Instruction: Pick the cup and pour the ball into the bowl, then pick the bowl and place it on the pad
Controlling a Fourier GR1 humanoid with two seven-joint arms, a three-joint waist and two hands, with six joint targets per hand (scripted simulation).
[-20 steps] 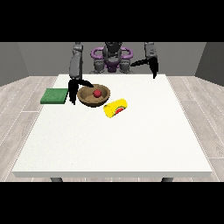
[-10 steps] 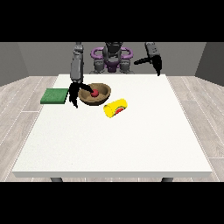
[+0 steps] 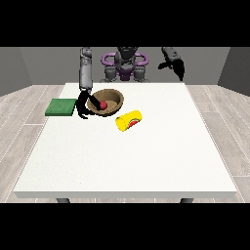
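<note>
A brown bowl [image 3: 113,98] stands on the white table [image 3: 127,161] at the back left, with a red ball [image 3: 103,104] inside it. The hand at the view's left [image 3: 83,107] is at the bowl's left rim, fingers curled round that edge. The yellow cup [image 3: 129,120] lies on its side just right of and in front of the bowl, with nothing holding it. A green pad [image 3: 61,107] lies flat to the left of that hand. The hand at the view's right [image 3: 175,66] hangs raised above the table's far right edge, fingers relaxed, holding nothing.
The robot's torso [image 3: 125,63] stands behind the table's far edge. Grey wood floor [image 3: 229,122] surrounds the table on all sides.
The hand at the view's left has dropped down to the bowl's left rim. The hand at the view's right has lifted a little and swung outward. Bowl and cup have barely moved.
</note>
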